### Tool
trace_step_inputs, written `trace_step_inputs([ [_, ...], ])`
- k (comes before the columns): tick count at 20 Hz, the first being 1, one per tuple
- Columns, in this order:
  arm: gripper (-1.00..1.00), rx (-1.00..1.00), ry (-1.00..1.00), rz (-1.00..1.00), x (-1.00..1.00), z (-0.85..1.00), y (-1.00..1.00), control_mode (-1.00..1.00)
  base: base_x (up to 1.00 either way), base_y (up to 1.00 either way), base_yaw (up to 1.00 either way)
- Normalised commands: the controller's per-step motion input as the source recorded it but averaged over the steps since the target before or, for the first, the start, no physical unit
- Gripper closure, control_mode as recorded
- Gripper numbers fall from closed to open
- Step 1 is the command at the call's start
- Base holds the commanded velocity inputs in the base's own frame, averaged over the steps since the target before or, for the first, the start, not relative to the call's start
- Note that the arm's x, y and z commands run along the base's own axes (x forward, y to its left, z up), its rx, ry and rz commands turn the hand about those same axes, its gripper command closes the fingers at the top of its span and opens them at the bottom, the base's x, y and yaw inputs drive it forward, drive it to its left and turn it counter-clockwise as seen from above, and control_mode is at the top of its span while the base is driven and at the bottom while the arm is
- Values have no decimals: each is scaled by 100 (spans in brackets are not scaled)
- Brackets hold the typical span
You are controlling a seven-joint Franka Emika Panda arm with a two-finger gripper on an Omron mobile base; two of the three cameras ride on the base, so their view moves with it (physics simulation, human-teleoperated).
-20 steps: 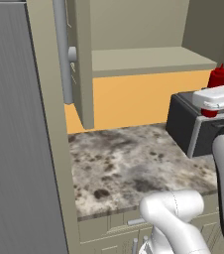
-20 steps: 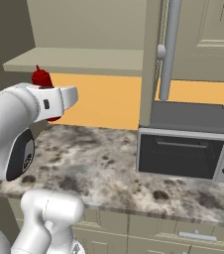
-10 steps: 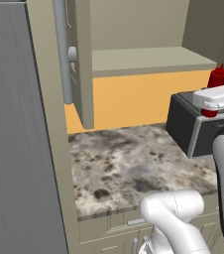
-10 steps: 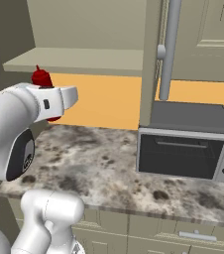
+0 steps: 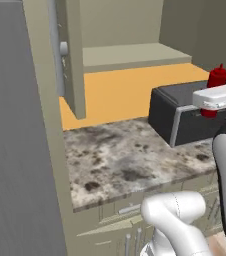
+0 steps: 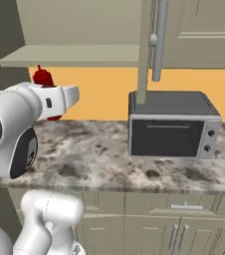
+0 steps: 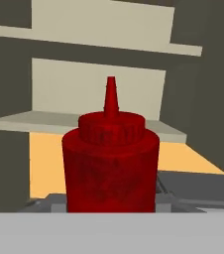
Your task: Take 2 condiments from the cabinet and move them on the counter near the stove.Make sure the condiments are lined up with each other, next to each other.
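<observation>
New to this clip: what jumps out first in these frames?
The red bottle looms upright in the hand view, close before the gripper, nozzle up. In the base views it sits at the end of the white arm, held above the mottled counter. Next, the black toaster oven on that counter, under the open cabinet.
</observation>
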Motion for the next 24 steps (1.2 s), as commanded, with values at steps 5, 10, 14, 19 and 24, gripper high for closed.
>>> trace_step_inputs([
  [5,100,0,0,0,0,0,0,100,-83,-1,-71],
  [10,100,0,0,0,0,0,0,100,-5,-40,-83],
  [14,100,0,0,0,0,0,0,100,0,-42,-89],
  [19,100,0,0,0,0,0,0,100,0,-40,-89],
  [24,100,0,0,0,0,0,0,100,7,-26,-81],
])
